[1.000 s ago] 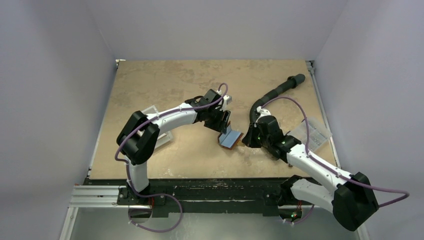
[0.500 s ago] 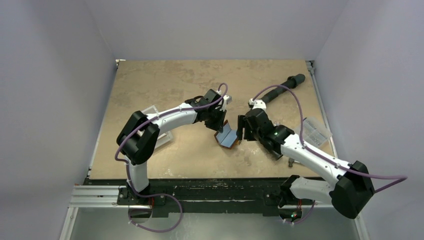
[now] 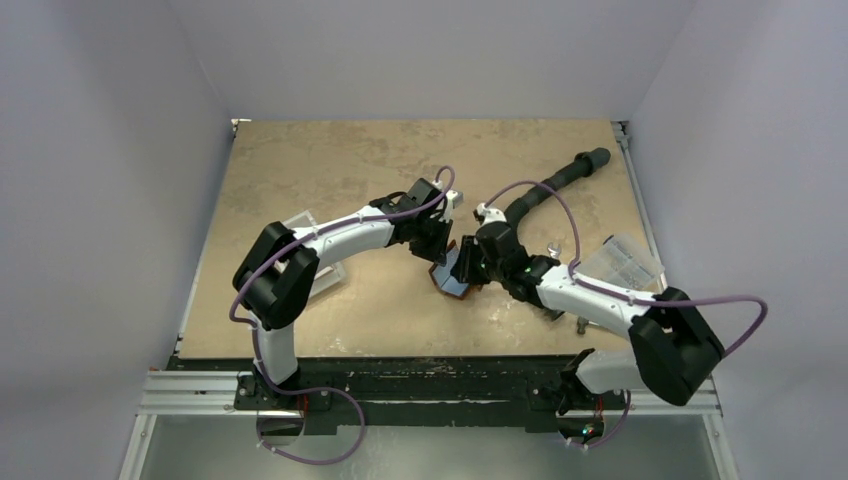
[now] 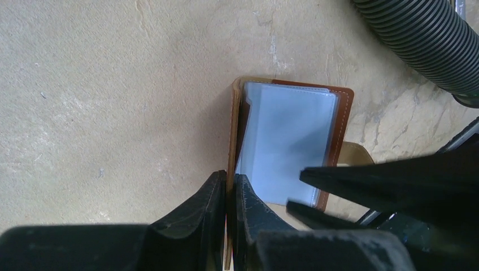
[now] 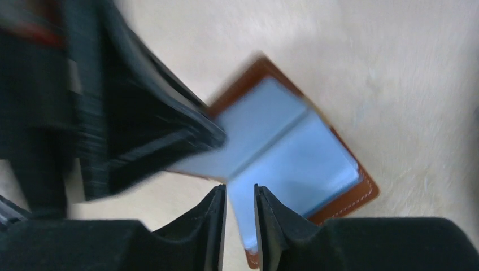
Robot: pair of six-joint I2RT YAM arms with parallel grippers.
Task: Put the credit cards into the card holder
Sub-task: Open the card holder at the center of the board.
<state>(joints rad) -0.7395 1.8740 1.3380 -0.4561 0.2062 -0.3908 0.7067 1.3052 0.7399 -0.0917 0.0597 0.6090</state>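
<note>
The card holder (image 3: 452,281), a brown leather wallet, lies open mid-table. Its grey-blue pockets (image 4: 285,141) face up. My left gripper (image 3: 440,248) is shut on the edge of the wallet's left cover (image 4: 230,141) and holds that cover upright. My right gripper (image 3: 470,266) hovers just over the pockets (image 5: 305,152), its jaws a narrow gap apart with nothing between them. Its fingers (image 4: 367,178) show at the right of the left wrist view. No loose credit card shows; I cannot tell what is inside the pockets.
A clear-and-white plastic box (image 3: 322,252) sits under the left arm. A clear printed packet (image 3: 628,262) lies at the right edge. A black ribbed hose (image 3: 555,183) runs from the far right toward the middle and passes close to the wallet (image 4: 418,39).
My right arm has swung left from beside the wallet to over it. My left gripper has closed on the wallet's cover.
</note>
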